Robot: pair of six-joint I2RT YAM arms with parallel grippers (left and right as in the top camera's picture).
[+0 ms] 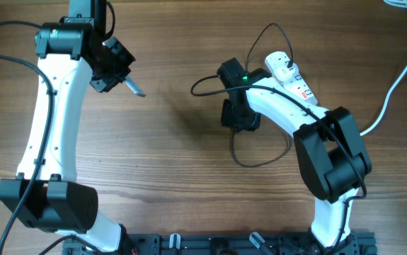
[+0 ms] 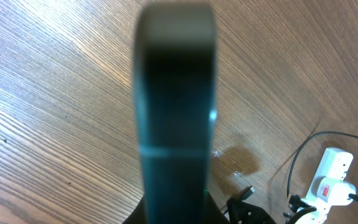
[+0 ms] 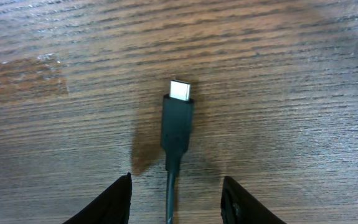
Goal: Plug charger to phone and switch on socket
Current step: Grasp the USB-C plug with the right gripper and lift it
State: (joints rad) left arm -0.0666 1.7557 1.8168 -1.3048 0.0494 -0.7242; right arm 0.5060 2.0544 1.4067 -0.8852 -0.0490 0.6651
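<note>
My left gripper point(image 1: 122, 76) is shut on the phone point(image 1: 134, 88), held edge-on above the table at the upper left. In the left wrist view the phone point(image 2: 175, 112) is a blurred dark teal slab filling the middle. The charger's black connector tip point(image 3: 177, 118) lies between the fingers of my right gripper point(image 3: 175, 205), which is open and not touching it. In the overhead view my right gripper point(image 1: 238, 117) is at the table's middle, and the thin black cable point(image 1: 260, 161) loops round it. The white socket point(image 1: 291, 74) with red switches lies just right of it.
A thick white cord point(image 1: 401, 64) runs from the socket off the top right corner. The socket also shows in the left wrist view point(image 2: 334, 180) at the lower right. The arm bases stand along the front edge.
</note>
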